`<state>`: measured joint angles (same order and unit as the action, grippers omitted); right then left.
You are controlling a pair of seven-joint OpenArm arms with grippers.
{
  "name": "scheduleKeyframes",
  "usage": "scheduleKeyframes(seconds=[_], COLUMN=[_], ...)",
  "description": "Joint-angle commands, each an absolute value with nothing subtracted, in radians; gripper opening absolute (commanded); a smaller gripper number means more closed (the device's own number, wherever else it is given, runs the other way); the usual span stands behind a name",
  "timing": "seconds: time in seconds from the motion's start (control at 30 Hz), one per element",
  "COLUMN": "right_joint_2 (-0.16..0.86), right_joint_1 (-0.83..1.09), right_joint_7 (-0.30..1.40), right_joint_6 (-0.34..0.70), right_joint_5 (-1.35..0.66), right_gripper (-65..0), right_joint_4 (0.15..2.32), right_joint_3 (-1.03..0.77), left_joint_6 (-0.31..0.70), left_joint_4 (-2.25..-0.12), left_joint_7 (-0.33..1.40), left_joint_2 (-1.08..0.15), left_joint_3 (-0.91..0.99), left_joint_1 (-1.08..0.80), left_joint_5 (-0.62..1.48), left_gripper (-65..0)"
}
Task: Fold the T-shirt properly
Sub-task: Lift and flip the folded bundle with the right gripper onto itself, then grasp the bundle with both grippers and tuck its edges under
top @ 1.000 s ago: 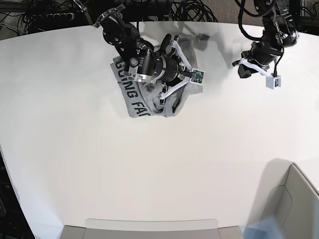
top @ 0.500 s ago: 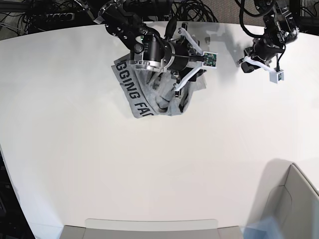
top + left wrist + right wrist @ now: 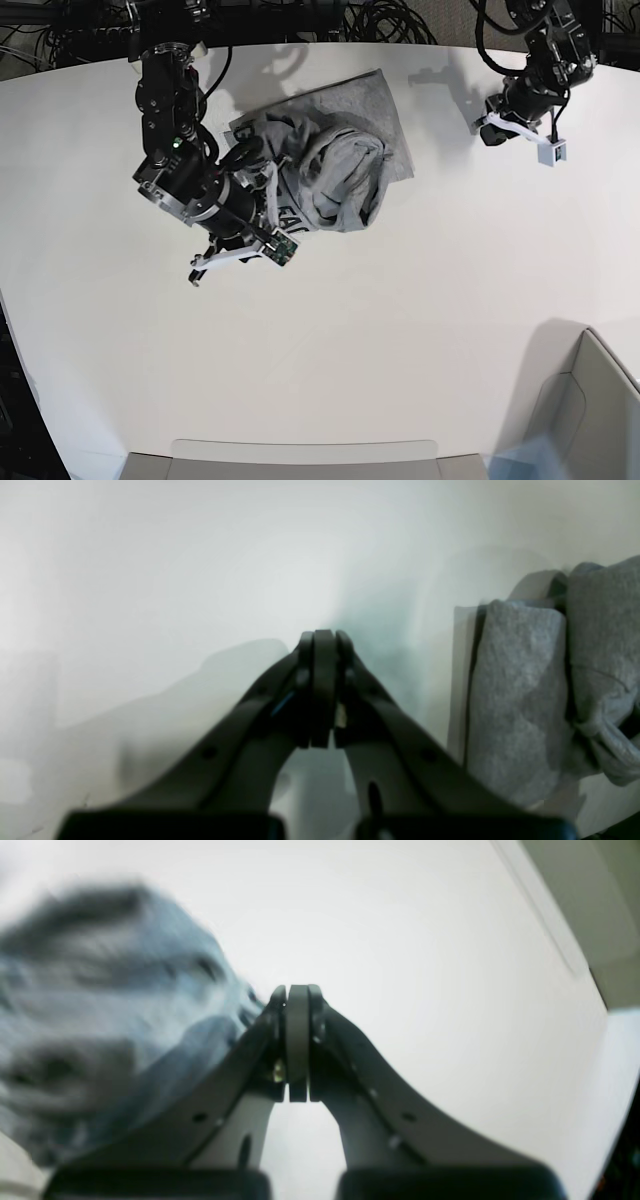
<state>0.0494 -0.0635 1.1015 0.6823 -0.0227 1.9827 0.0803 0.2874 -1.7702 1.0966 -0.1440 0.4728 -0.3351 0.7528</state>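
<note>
Both sets of fingers are pressed together, holding nothing. We judge the bunched T-shirt (image 3: 330,160), beside our right fingers (image 3: 298,1005), needs regrasping; left fingers (image 3: 324,645) wait apart.

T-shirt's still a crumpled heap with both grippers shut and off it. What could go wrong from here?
1. The T-shirt is bunched, with overlapping layers; a pinch into the heap may grab several layers and worsen the tangle.
2. The right gripper is raised beside the shirt's lettered edge, shut; sweeping back in could drag or shove the fabric.
3. The shirt lies close to the table's far edge, near the cables; pulling it that way risks pushing it off.
</note>
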Motion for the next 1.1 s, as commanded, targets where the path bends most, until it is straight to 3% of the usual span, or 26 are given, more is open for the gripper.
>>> scheduleKeyframes(seconds=[0.0, 0.2, 0.5, 0.7, 0.87, 1.07], right_joint_2=[0.059, 0.096, 0.186, 0.183, 0.110, 0.036], right_joint_1=[-0.076, -0.027, 0.108, 0.088, 0.002, -0.165], right_joint_7=[1.081, 1.082, 1.084, 1.079, 1.078, 1.082], right_joint_6=[0.698, 0.698, 0.698, 0.698, 0.698, 0.698], right_joint_5=[-0.036, -0.042, -0.044, -0.044, -0.044, -0.042], right_gripper=[-65.0, -65.0, -65.0, -65.0, -65.0, -65.0], right_joint_4=[1.979, 1.863, 2.018, 2.034, 2.015, 1.787], right_joint_3=[0.081, 0.209, 0.561, 0.552, 0.449, 0.420], left_joint_6=[0.292, 0.292, 0.292, 0.292, 0.292, 0.292], left_joint_4=[-1.785, -1.785, -1.787, -1.787, -1.787, -1.788], left_joint_7=[1.081, 1.089, 1.090, 1.090, 1.090, 1.090], left_joint_2=[-0.153, -0.153, -0.153, -0.153, -0.153, -0.151], left_joint_3=[0.473, 0.473, 0.476, 0.478, 0.475, 0.473], left_joint_1=[-0.334, -0.308, -0.306, -0.311, -0.308, -0.306], left_joint_5=[0.766, 0.766, 0.766, 0.766, 0.766, 0.768], left_gripper=[-65.0, -65.0, -65.0, -65.0, -65.0, -65.0])
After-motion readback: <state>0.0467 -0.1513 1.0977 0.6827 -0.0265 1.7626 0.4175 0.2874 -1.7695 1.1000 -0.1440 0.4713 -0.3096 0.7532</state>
